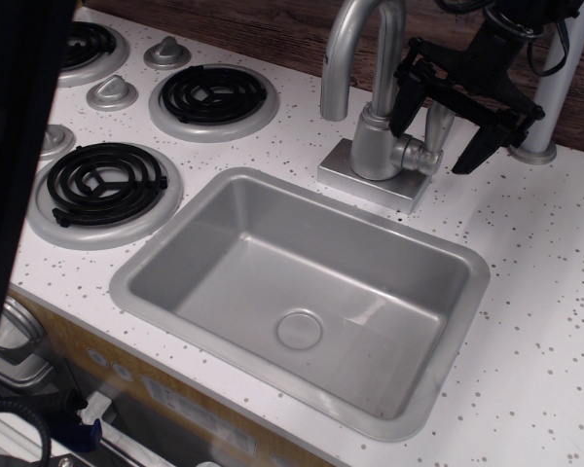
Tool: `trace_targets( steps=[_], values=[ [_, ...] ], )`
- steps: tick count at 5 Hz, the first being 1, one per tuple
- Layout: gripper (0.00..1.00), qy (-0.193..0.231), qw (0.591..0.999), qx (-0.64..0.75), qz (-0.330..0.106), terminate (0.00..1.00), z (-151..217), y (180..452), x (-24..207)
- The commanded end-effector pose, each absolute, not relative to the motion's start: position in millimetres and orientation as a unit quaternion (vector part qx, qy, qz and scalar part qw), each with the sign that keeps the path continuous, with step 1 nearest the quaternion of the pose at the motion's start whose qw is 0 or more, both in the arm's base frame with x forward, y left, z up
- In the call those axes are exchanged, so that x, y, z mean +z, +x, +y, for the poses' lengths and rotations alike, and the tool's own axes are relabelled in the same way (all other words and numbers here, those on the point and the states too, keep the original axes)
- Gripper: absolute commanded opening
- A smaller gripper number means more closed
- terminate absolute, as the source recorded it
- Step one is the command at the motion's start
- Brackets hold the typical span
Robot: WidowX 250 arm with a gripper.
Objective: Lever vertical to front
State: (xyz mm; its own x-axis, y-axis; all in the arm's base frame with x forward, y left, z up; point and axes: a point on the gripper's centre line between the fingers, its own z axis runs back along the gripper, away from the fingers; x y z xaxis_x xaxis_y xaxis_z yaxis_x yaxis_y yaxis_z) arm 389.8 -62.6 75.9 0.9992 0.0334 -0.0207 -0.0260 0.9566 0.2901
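Observation:
The silver faucet body (375,141) stands behind the sink on a square base. A side stub on its right carries the short grey lever (438,122), which stands roughly upright. My black gripper (432,146) comes down from the upper right. It is open, with one finger (405,102) to the left of the lever and the other finger (482,146) to its right, so the lever sits in the gap between them. The lever's top is hidden behind the gripper body. I cannot tell whether either finger touches it.
The tall curved spout (350,49) rises left of the gripper. A grey pole (555,88) stands at the right rear. The grey sink basin (156,268) lies in front. Black stove burners (214,94) and knobs (112,92) are on the left. A dark blurred object blocks the left edge.

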Motion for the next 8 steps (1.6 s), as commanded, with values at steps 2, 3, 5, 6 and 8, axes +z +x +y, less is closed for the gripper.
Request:
trace_targets(
  steps=[2, 3, 5, 6, 8],
  values=[
    [1.00, 0.170, 0.983, 0.013, -0.065, 0.00, -58, 394, 90],
    [1.00, 0.181, 0.974, 0.017, -0.136, 0.00, -58, 400, 93],
    [1.00, 0.213, 0.949, 0.006, -0.232, 0.00, -59, 407, 108],
    [1.00, 0.203, 0.949, -0.002, -0.240, 0.00, -56, 414, 109],
    [1.00, 0.187, 0.953, -0.007, -0.239, 0.00, -52, 425, 107]
  ],
)
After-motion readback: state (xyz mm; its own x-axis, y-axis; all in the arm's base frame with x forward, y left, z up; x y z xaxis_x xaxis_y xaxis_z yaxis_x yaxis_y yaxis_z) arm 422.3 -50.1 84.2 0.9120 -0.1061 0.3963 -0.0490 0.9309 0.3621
